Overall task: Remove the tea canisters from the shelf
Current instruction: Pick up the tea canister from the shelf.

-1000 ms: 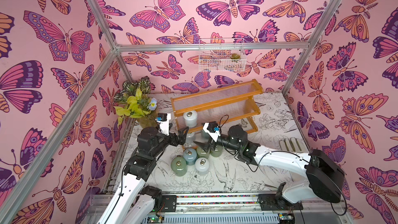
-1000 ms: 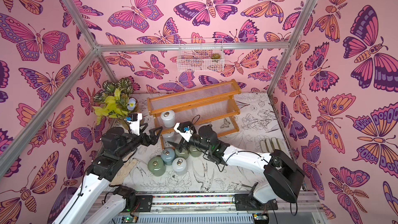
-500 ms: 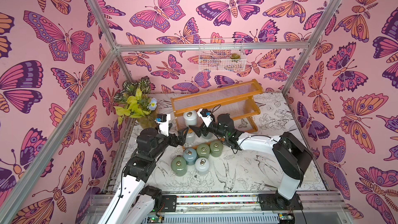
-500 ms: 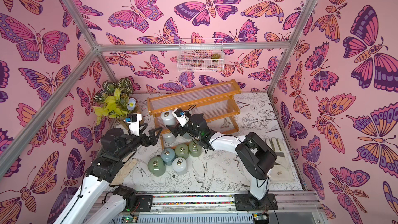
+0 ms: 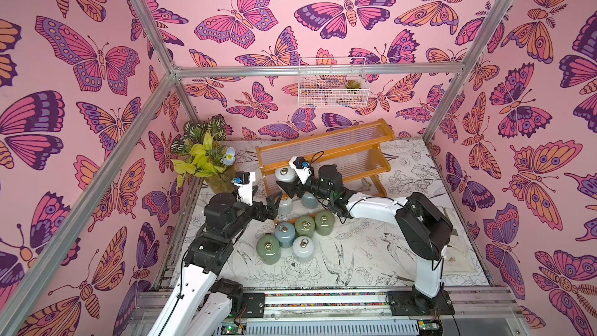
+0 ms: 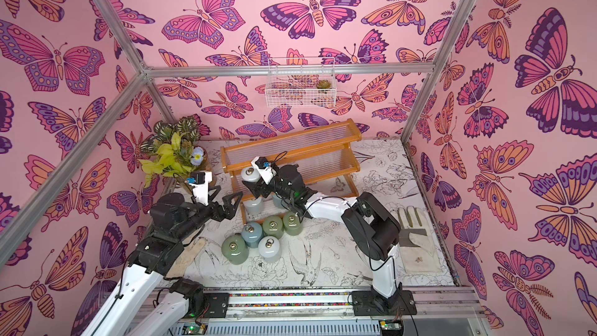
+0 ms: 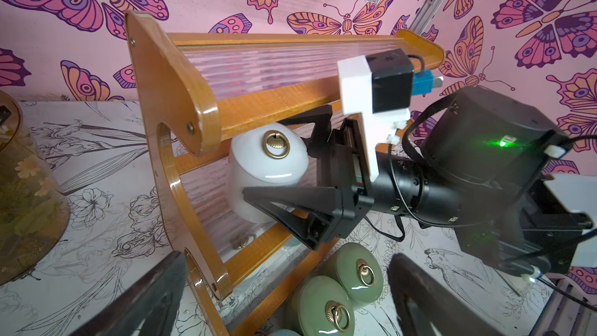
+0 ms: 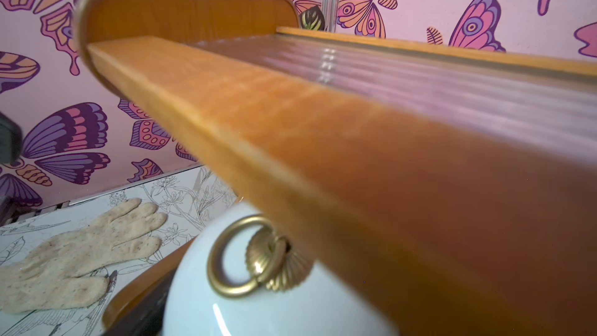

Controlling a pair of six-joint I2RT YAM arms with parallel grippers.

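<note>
The orange-framed shelf (image 5: 386, 132) (image 6: 353, 130) holds three tea canisters at its left end. A white canister (image 5: 286, 172) (image 6: 250, 172) (image 7: 268, 169) (image 8: 258, 305) sits on the middle tier. On the bottom tier stand a white one (image 5: 285, 205) and a light blue one (image 5: 310, 201). My right gripper (image 5: 286, 180) (image 7: 263, 156) is closing on the middle-tier white canister, one finger in front and one behind. My left gripper (image 5: 274, 202) (image 6: 231, 202) (image 7: 287, 258) hangs open and empty by the shelf's left end. Several canisters (image 5: 285, 234) (image 6: 252, 234) stand grouped on the table in front.
A glass vase of leaves (image 5: 206, 156) stands at the back left beside the shelf. A white wire basket (image 5: 332, 87) hangs on the back wall. One glove (image 6: 416, 237) lies at the right and another (image 6: 193, 250) under my left arm. Patterned walls close three sides.
My right arm moved from the canisters on the table to the shelf's middle tier, and its jaws narrowed onto the white canister. The left arm has barely moved.
</note>
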